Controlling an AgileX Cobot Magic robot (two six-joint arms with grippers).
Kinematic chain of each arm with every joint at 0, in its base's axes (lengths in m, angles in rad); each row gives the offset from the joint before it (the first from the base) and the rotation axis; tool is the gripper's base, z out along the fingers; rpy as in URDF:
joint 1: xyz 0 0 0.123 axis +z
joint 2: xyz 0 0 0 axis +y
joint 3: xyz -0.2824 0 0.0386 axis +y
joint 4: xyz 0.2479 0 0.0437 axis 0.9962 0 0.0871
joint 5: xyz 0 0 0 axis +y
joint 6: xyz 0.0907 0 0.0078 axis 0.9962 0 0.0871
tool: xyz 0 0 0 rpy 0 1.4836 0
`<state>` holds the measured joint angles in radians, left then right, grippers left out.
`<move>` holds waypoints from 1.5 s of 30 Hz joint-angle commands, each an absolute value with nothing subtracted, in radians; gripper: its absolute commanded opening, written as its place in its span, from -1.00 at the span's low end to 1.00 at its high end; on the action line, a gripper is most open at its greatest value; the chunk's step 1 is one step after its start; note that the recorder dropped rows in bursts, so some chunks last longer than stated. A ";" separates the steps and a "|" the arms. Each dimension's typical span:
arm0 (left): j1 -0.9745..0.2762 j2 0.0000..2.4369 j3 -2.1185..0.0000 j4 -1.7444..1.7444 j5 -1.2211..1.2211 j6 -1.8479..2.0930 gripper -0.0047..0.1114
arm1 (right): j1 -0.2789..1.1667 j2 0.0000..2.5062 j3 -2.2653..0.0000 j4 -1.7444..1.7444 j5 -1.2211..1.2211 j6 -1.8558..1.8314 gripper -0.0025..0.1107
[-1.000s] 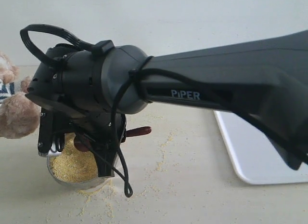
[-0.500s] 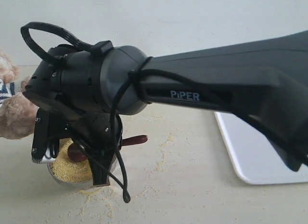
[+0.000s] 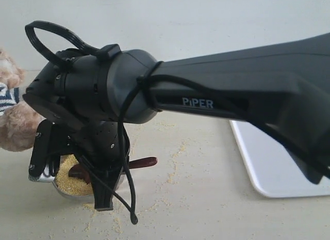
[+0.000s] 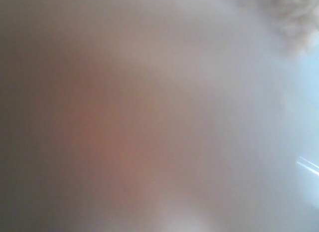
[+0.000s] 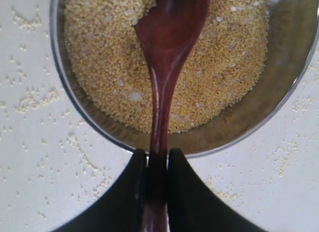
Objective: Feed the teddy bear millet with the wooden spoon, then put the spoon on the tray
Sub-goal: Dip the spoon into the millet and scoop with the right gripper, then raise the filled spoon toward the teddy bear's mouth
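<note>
- One teddy bear (image 3: pixel 11 121) sits at the far left of the surface, only partly in the exterior view. It is up and to the left of the metal bowl (image 3: pixel 69 194), near it but not touching.
- The left end effector shows in no view, and its wrist camera gives only blur, so I cannot tell its state.
- The millet (image 5: pixel 99 67) fills the bowl, and loose grains (image 3: pixel 175 157) are scattered on the surface around it.
- The wooden spoon (image 5: pixel 167 32) lies with its round end in the heap. Its long axis runs left to right, scoop end toward the bear and handle toward the tray.
- The right end effector (image 5: pixel 154 162) is clamped narrowly on the handle just outside the bowl rim, one finger (image 5: pixel 127 192) on each side.
- Judged from this, the feeding move goes up and left from the bowl, and the right arm is the nearer.
- The tray (image 3: pixel 278 168) lies at the right of the surface, well apart from the spoon.
</note>
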<state>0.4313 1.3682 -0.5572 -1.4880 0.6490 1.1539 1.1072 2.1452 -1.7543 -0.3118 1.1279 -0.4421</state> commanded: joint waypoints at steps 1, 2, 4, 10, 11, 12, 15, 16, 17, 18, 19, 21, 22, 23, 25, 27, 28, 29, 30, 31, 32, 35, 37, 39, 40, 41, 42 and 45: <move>0.435 1.366 -0.561 -1.492 0.668 1.177 -0.83 | 1.108 2.143 -1.758 -0.322 1.138 -0.402 -0.96; 0.435 1.366 -0.561 -1.492 0.668 1.179 -0.83 | 1.105 2.143 -1.758 -0.322 1.143 -0.402 -0.96; 0.435 1.366 -0.561 -1.492 0.668 1.185 -0.83 | 1.105 2.141 -1.758 -0.320 1.147 -0.402 -0.96; 0.435 1.366 -0.559 -1.492 0.668 1.185 -0.83 | 1.105 2.122 -1.758 -0.318 1.170 -0.402 -0.96; 0.435 1.366 -0.557 -1.492 0.668 1.185 -0.83 | 1.105 2.115 -1.758 -0.318 1.173 -0.402 -0.96; 0.435 1.366 -0.555 -1.492 0.668 1.185 -0.83 | 1.105 2.112 -1.758 -0.315 1.172 -0.402 -0.96; 0.435 1.366 -0.549 -1.492 0.668 1.185 -0.83 | 1.103 2.103 -1.758 -0.282 1.172 -0.409 -0.96; 0.435 1.366 -0.549 -1.492 0.668 1.185 -0.83 | 1.100 2.103 -1.758 -0.266 1.177 -0.418 -0.96; 0.435 1.366 -0.549 -1.492 0.668 1.185 -0.83 | 1.097 2.103 -1.758 -0.253 1.183 -0.425 -0.96; 0.435 1.366 -0.549 -1.492 0.668 1.185 -0.83 | 1.095 2.103 -1.758 -0.237 1.190 -0.432 -0.96; 0.435 1.366 -0.549 -1.492 0.668 1.185 -0.83 | 1.090 2.103 -1.758 -0.223 1.195 -0.436 -0.96; 0.435 1.366 -0.549 -1.490 0.670 1.185 -0.83 | 1.076 2.101 -1.758 -0.211 1.195 -0.436 -0.96; 0.435 1.366 -0.549 -1.490 0.670 1.185 -0.83 | 1.069 2.101 -1.758 -0.211 1.195 -0.436 -0.96; 0.435 1.366 -0.549 -1.490 0.670 1.185 -0.83 | 1.064 2.098 -1.758 -0.210 1.195 -0.434 -0.96; 0.435 1.366 -0.549 -1.488 0.670 1.185 -0.83 | 1.052 2.094 -1.758 -0.208 1.193 -0.429 -0.96; 0.435 1.366 -0.549 -1.488 0.670 1.185 -0.83 | 1.037 2.084 -1.758 -0.191 1.193 -0.429 -0.96; 0.435 1.366 -0.549 -1.488 0.670 1.185 -0.83 | 1.022 2.071 -1.758 -0.164 1.195 -0.432 -0.96; 0.433 1.366 -0.549 -1.485 0.670 1.185 -0.83 | 1.013 2.065 -1.758 -0.157 1.197 -0.434 -0.96; 0.433 1.366 -0.549 -1.481 0.683 1.185 -0.83 | 0.996 2.055 -1.758 -0.142 1.204 -0.435 -0.96; 0.433 1.366 -0.549 -1.478 0.693 1.185 -0.83 | 0.984 2.045 -1.758 -0.137 1.212 -0.436 -0.96; 0.433 1.366 -0.549 -1.471 0.720 1.185 -0.83 | 0.967 2.038 -1.758 -0.124 1.221 -0.448 -0.96; 0.433 1.366 -0.549 -1.472 0.780 1.182 -0.83 | 0.925 2.016 -1.756 -0.064 1.221 -0.499 -0.96; 0.433 1.366 -0.549 -1.468 0.828 1.182 -0.83 | 0.899 1.984 -1.756 -0.019 1.221 -0.530 -0.96; 0.433 1.366 -0.539 -1.453 0.867 1.182 -0.83 | 0.868 1.956 -1.756 0.018 1.221 -0.541 -0.96; 0.433 1.366 -0.519 -1.453 0.871 1.182 -0.83 | 0.850 1.943 -1.756 0.021 1.221 -0.544 -0.96; 0.433 1.366 -0.507 -1.453 0.864 1.182 -0.83 | 0.840 1.936 -1.756 0.021 1.221 -0.544 -0.96; 0.433 1.366 -0.484 -1.457 0.862 1.182 -0.83 | 0.826 1.928 -1.756 0.021 1.221 -0.544 -0.96; 0.433 1.366 -0.458 -1.465 0.866 1.182 -0.83 | 0.816 1.914 -1.756 0.023 1.221 -0.544 -0.96</move>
<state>0.4313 1.3664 -0.4757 -1.4464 0.8457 1.1786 0.8278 1.9375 -1.7543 0.0121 1.2174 -0.5385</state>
